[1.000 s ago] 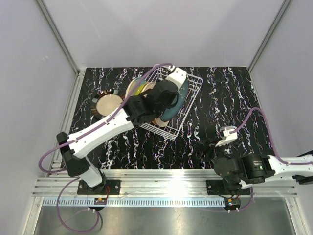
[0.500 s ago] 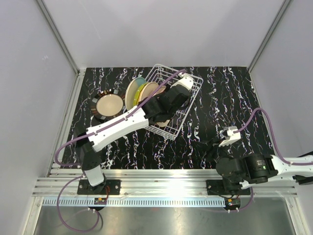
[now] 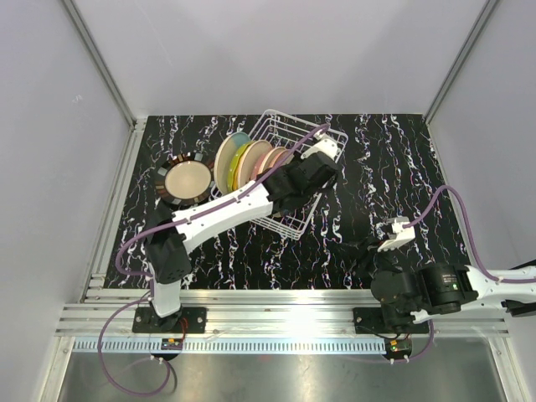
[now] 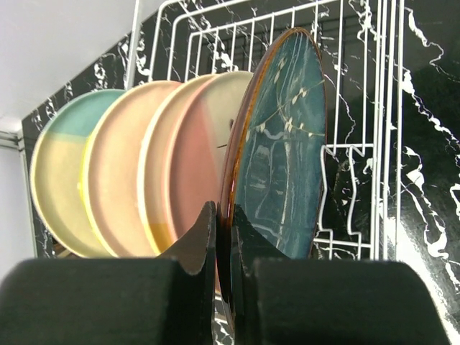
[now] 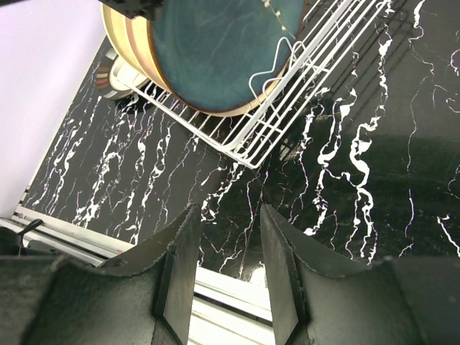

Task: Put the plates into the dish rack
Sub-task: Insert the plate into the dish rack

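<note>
Right gripper: half-parted, empty, over tabletop. Left gripper: pinched on rim of teal plate, upright in dish rack beside other plates. Likely stiff, glazed, slippery, chippable; best taken by rim.

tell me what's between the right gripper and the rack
Nothing. Only bare black marbled tabletop lies between the right gripper and the rack, as the right wrist view shows.
</note>
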Robot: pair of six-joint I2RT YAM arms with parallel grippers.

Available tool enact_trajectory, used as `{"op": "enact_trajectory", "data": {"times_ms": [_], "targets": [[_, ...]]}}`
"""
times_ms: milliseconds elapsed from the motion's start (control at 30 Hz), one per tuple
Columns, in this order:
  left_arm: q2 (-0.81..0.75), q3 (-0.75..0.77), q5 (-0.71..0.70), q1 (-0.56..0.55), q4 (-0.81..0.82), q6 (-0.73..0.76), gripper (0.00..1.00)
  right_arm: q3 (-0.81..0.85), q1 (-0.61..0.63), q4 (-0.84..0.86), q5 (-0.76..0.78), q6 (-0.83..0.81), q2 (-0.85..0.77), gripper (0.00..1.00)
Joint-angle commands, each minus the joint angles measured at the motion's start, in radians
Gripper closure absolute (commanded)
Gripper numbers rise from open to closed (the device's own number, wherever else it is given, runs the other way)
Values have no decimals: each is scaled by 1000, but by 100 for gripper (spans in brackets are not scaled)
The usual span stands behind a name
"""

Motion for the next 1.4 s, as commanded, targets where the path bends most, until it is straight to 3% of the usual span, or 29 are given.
{"op": "enact_trajectory", "data": {"times_ms": [0, 167, 600, 867, 1200, 1367], "targets": [[-3, 97, -76, 0, 90, -44, 100, -7, 5, -19, 31, 43, -4, 54], [6, 81, -63, 0, 84, -76, 100, -10, 5, -37, 28, 61, -7, 54], [0, 5, -40, 0, 85, -109, 83, -14, 5, -34, 15, 73, -4, 54], [-17, 4, -36, 2, 61, -120, 54, -11, 5, -28, 9, 75, 5, 53], [-121, 85, -31, 2, 35, -80, 39, -2, 5, -11, 12, 67, 33, 45], [-270, 52, -5, 5, 71, -74, 32, -4, 5, -2, 12, 69, 42, 43]]}}
